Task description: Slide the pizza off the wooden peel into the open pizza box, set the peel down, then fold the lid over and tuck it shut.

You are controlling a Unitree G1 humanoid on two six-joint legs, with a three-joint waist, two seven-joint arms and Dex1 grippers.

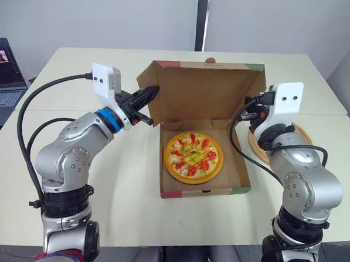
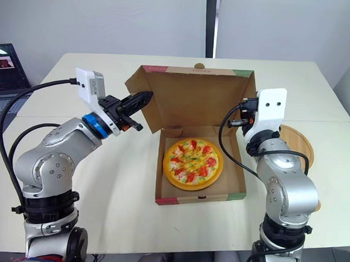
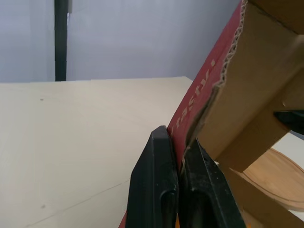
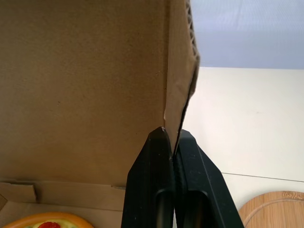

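The table (image 1: 102, 180), a smooth, matte cream top, carries everything. At its centre sits the pizza box (image 1: 202, 193). Its lid (image 1: 203, 91) stands upright from the 12 o'clock edge, so the box is open. The wooden peel (image 2: 297, 143) lies flat on the table at the box's 3 o'clock, partly behind the right arm, and the part we can see is bare. The pizza (image 1: 193, 157) rests inside the box base, a little toward its 9 o'clock side.

We judge, then, that the slide and the setting-down are done. What is left is folding the lid toward 6 o'clock and tucking it shut. That step looks to be starting. The left gripper (image 3: 178, 137) is shut against the lid's left flap (image 1: 145, 76) at 9 o'clock. The right gripper (image 4: 172, 134) is pinched narrow on the right flap (image 1: 258, 82) at 3 o'clock.

As to make, the box is square, plain brown corrugated cardboard, dull inside. Fluting shows on its cut edges, and the outside carries red and green print. The peel is pale wood, round-edged with a darker rim. The pizza is a glossy disc with an orange crust, yellow middle and red pieces; we take it for a moulded model. The fingers (image 4: 152, 180) are smooth black, tapering to blunt tips.
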